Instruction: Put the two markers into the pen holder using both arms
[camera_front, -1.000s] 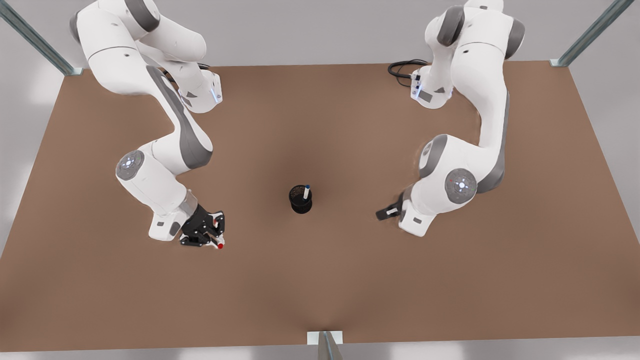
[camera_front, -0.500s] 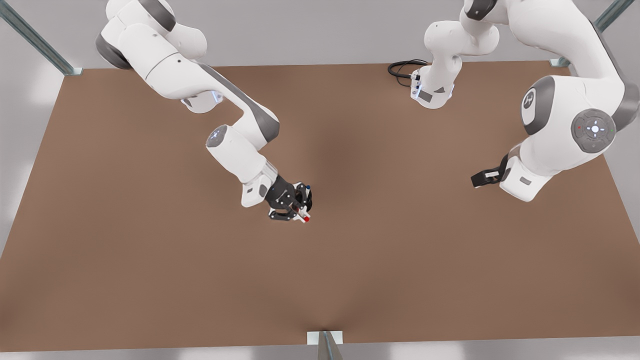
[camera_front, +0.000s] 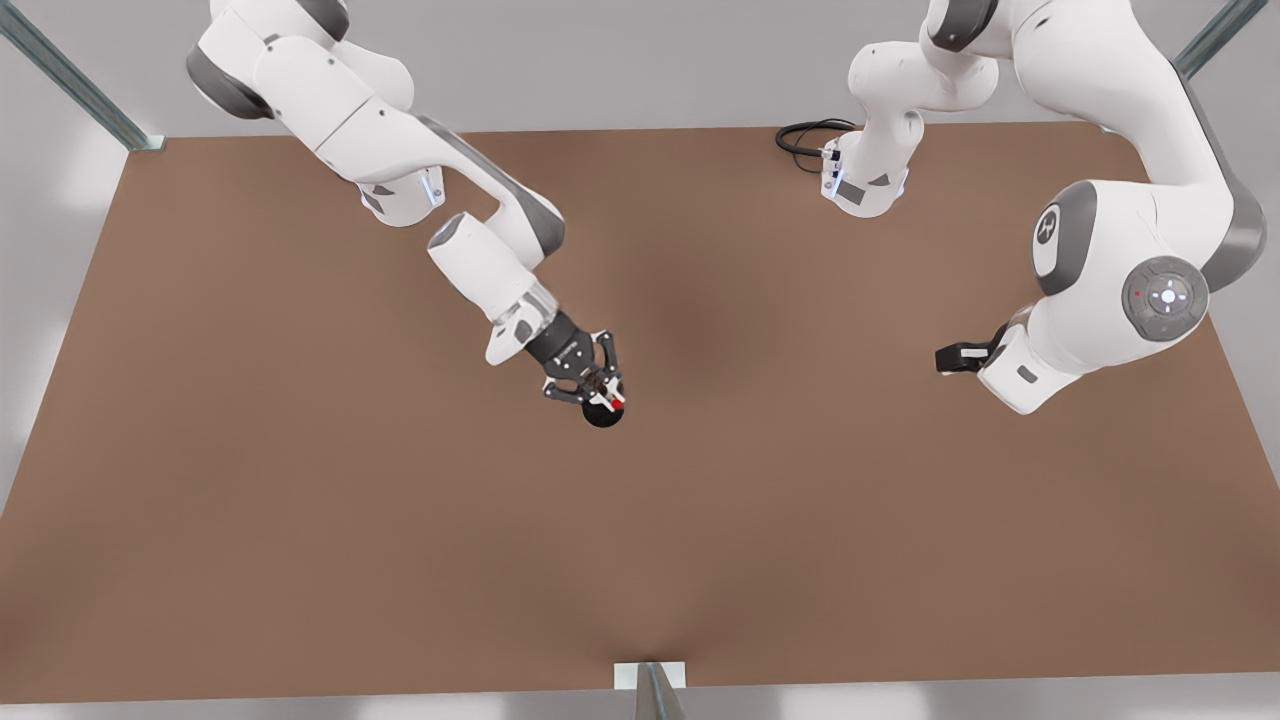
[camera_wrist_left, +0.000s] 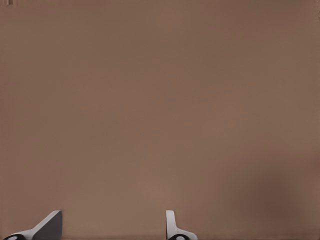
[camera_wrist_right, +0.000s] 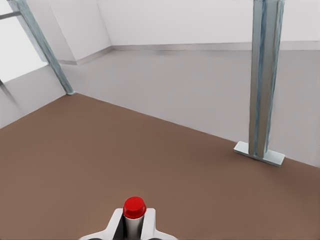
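My right gripper (camera_front: 598, 388) hangs at the table's middle, shut on the red-capped marker (camera_front: 616, 402), which stands upright between its fingers. In the right wrist view the red cap (camera_wrist_right: 134, 206) pokes up between the fingers of the right gripper (camera_wrist_right: 134, 226). The black pen holder (camera_front: 603, 416) sits directly beneath, mostly covered by the gripper. The second marker is hidden. My left gripper (camera_front: 948, 358) waits at the front view's right, open above bare table; the left wrist view shows the left gripper (camera_wrist_left: 111, 230) with fingertips (camera_wrist_left: 50, 225) wide apart and nothing between them.
The brown table (camera_front: 300, 520) spreads wide around the holder. A black cable (camera_front: 805, 138) lies at the back near one arm's base. Metal frame posts (camera_wrist_right: 262, 80) stand at the table's edges, with a bracket (camera_front: 650, 678) at the front edge.
The right gripper carried the red marker from the front view's left to over the pen holder. The left arm drew back toward the front view's right, away from the holder.
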